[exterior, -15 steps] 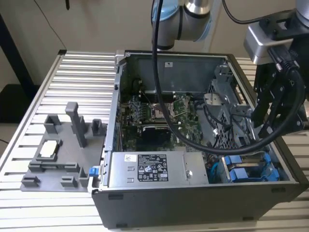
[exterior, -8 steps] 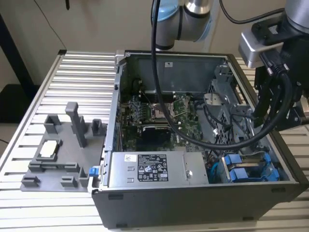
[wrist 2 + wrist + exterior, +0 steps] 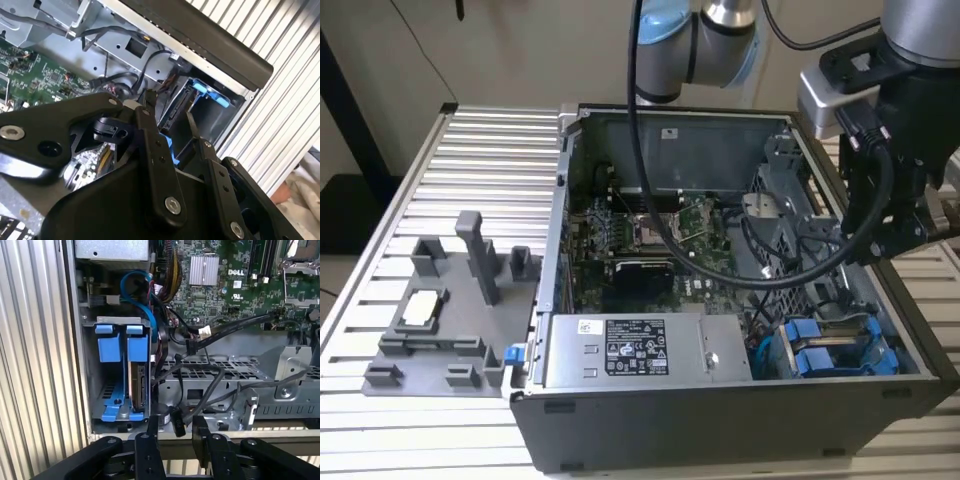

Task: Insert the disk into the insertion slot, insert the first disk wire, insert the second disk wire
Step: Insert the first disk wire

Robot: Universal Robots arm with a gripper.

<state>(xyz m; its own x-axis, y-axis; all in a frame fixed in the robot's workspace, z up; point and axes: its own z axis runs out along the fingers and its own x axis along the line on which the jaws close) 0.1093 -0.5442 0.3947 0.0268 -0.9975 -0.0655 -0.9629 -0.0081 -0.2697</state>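
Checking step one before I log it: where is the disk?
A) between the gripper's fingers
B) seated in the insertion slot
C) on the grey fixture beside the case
B: in the first wrist view the blue-framed disk stands on edge inside the insertion slot.

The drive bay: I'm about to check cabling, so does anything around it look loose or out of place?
Nothing looks damaged. The disk sits in the insertion slot, beside another blue carrier. The one odd thing is a black cable plug hanging loose beside the slot, apparently unconnected, just off the open end effector.
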